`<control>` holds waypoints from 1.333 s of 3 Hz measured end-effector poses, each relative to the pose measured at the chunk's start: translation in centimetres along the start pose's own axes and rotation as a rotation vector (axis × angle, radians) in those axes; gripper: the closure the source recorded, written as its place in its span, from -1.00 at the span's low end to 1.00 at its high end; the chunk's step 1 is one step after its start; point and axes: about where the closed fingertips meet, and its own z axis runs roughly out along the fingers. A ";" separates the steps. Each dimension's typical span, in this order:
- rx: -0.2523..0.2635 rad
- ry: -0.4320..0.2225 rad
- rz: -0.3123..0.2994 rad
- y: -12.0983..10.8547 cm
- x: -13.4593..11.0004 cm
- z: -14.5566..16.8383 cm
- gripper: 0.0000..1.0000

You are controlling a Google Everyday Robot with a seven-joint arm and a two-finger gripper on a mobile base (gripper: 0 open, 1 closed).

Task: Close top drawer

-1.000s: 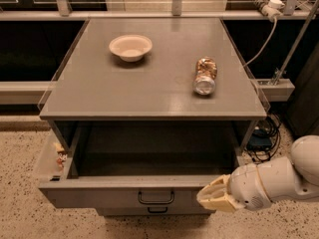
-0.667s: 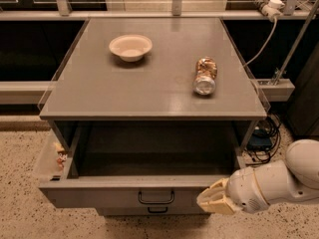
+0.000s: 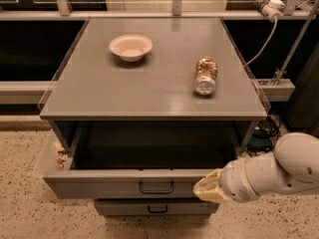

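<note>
The top drawer (image 3: 99, 185) stands pulled well out from under the bench (image 3: 149, 96). Closing is not yet achieved, and by my judgement most of the push is left to do. The end effector (image 3: 211, 187) sits at the drawer front's right end, right of the loop handle (image 3: 156, 187), apparently touching. It is closed, and nothing is seen in its hold. The drawer's interior is dark, and small items at its left side are indistinct.
</note>
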 end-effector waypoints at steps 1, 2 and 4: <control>0.110 -0.005 -0.067 -2.3 -3.4 -0.4 1.00; 0.178 -0.043 -0.110 -4.2 -6.6 -0.4 1.00; 0.175 -0.010 -0.071 -3.5 -5.0 -0.6 1.00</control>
